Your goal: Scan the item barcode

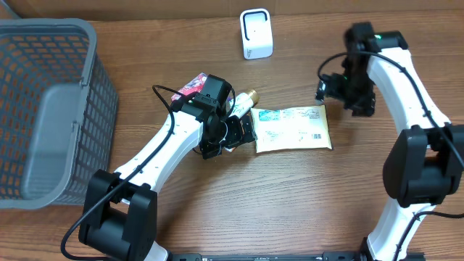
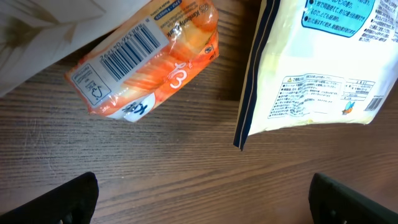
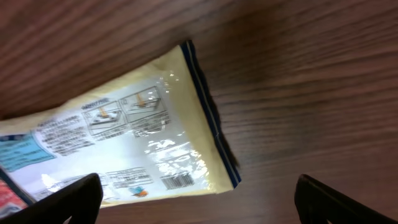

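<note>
Yellow packet [image 1: 293,128] lies mid-worktop [image 1: 290,210], left pincer [image 2: 205,202] and right pincer [image 3: 202,202] both apart, empty; next likely grasping it, showing barcode [image 3: 179,180] to scanner [image 1: 256,34].

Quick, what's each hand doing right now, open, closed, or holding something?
Left hand: open, holding nothing.
Right hand: open, holding nothing.

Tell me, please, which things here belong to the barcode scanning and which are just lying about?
Job: pale yellow flat plastic packet; small white box-shaped scanner.
Lying about: orange plastic snack packet; gold-capped bottle; grey plastic mesh basket; red packet.
</note>
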Robot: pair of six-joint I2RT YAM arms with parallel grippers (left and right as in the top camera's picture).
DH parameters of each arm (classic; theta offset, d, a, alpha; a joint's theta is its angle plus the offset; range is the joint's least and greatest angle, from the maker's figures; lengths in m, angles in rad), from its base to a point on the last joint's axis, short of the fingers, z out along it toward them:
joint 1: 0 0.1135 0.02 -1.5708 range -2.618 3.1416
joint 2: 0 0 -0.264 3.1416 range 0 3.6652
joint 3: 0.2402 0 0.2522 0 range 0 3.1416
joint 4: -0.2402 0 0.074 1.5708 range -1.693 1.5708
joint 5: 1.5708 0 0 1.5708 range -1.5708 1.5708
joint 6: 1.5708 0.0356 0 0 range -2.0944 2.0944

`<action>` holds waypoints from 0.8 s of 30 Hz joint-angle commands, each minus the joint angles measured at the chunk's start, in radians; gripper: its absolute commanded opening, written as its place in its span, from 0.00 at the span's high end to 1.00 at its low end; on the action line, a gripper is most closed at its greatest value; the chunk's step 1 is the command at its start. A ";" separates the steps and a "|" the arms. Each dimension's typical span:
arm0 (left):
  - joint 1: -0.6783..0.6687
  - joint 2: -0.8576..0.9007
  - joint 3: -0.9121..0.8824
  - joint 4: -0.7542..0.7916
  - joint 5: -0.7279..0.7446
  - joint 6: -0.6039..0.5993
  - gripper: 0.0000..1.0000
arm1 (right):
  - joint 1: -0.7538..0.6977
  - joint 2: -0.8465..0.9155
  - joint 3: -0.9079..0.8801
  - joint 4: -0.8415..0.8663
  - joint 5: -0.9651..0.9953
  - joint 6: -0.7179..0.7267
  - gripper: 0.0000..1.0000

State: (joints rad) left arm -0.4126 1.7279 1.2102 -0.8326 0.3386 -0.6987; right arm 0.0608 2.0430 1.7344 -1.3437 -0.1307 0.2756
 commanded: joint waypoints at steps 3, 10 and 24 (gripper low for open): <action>-0.006 0.002 -0.002 0.000 -0.009 0.026 0.00 | -0.059 -0.018 -0.164 0.116 -0.214 -0.199 0.00; -0.006 0.002 -0.002 0.001 -0.009 0.026 0.00 | -0.075 -0.018 -0.372 0.368 -0.394 -0.228 0.00; -0.007 0.002 -0.002 -0.002 -0.009 0.026 0.00 | -0.075 -0.018 -0.559 0.618 -0.436 -0.056 0.95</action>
State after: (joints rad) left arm -0.4126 1.7279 1.2102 -0.8345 0.3386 -0.6987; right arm -0.0185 2.0045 1.2060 -0.7315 -0.5915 0.1570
